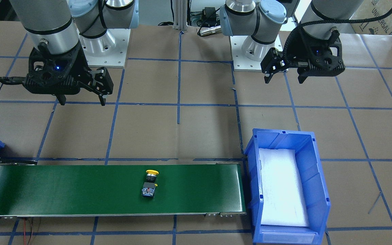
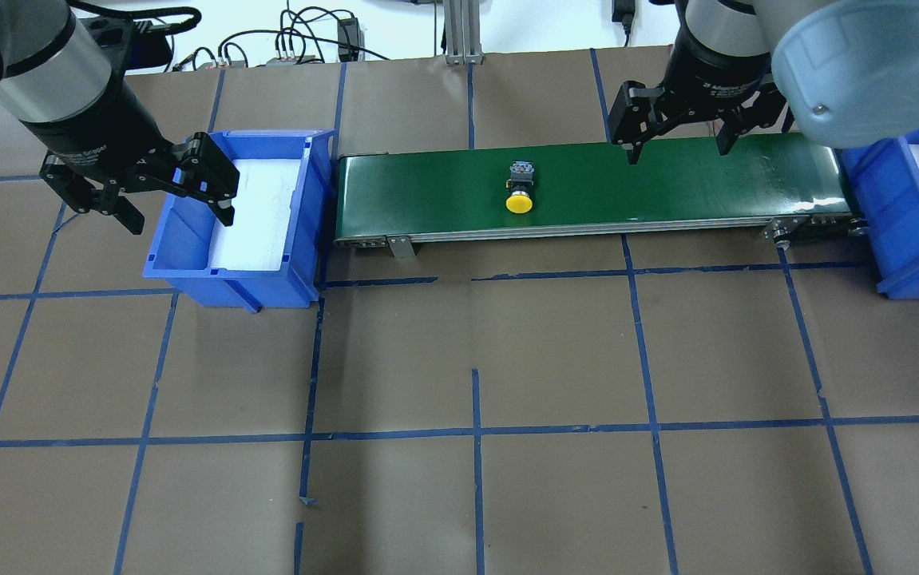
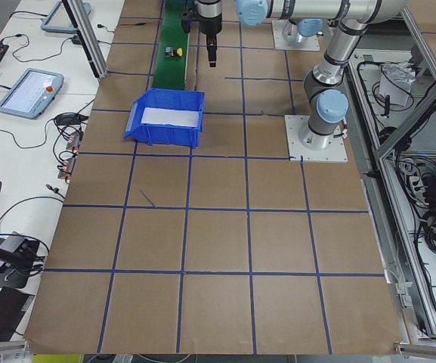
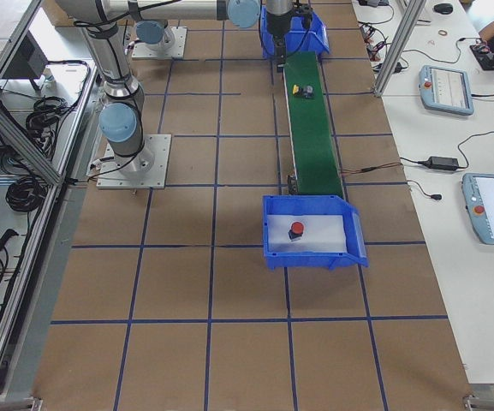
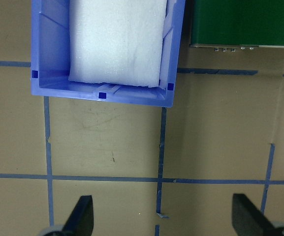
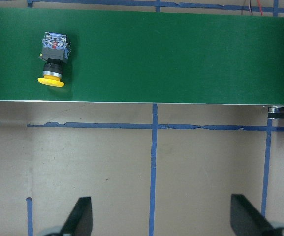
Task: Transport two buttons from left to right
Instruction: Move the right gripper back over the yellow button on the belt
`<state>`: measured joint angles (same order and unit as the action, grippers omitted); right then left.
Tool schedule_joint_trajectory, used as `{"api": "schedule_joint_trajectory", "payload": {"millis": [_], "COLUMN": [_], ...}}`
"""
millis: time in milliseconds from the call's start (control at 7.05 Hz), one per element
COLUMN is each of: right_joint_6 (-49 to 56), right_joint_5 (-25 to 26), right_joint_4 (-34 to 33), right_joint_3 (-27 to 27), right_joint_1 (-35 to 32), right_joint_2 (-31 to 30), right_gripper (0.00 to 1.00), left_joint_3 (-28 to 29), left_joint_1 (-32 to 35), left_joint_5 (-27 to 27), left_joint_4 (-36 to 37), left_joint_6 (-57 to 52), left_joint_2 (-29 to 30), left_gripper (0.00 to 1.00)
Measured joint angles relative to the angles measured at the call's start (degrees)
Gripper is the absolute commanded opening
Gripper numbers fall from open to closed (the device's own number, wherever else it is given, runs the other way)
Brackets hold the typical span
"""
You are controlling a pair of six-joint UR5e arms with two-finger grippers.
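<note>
The yellow button (image 2: 519, 188) lay on its side on the green conveyor belt (image 2: 667, 196), about at the middle of the belt's length. Its cap pointed to the belt's edge on the robot's side. It looked like a small, stiff part of plastic and metal, probably light and not easy to damage. The round cap seemed smooth and could slip out of the jaws. I judged the square contact block, with its flat opposite sides, to be the better place to take hold. As the button lay flat, it might also roll a little on the cap when touched.

The cap was a bright yellow mushroom shape on a short black neck. Behind it sat a black block with metal parts and a small spot of red. The red button (image 4: 297, 229) already stood in the blue bin (image 4: 315, 255) at the belt's right end, on white foam, cap up.

The right gripper (image 2: 677, 152) hung over the table on the robot's side of the belt, between the yellow button and the right end, with its jaws wide apart and holding nothing. The left gripper (image 2: 180, 220) hung by the foam-lined bin (image 2: 227, 275) at the belt's left end, its jaws also spread and empty.
</note>
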<state>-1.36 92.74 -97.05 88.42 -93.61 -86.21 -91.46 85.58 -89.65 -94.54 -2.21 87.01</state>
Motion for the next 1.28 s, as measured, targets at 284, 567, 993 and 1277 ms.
{"api": "schedule_joint_trajectory", "payload": {"millis": [284,567,993,1277], "right_joint_6": [-0.04,0.03,-0.19,-1.83], "right_joint_5": [-0.21,-0.29,-0.65,-0.85], "right_joint_4": [0.0,-0.19,-1.22,-5.79], "right_joint_3": [0.4,0.37,0.23,-0.74], "right_joint_1": [0.07,0.14,0.26,0.22], "right_joint_2": [0.07,0.08,1.84,6.57], "right_gripper": [1.0,1.0,1.0,1.0], "left_joint_3": [0.2,0.87,1.42,1.61], "left_joint_1": [0.9,1.21,1.36,1.28], "left_joint_5": [-2.48,-2.69,-1.05,-0.89], "left_joint_4": [0.17,0.01,-0.93,-1.94], "left_joint_6": [0.36,0.42,0.24,0.01], "left_joint_2": [-0.22,-0.48,-0.63,-0.74], "left_gripper": [1.0,1.0,1.0,1.0]}}
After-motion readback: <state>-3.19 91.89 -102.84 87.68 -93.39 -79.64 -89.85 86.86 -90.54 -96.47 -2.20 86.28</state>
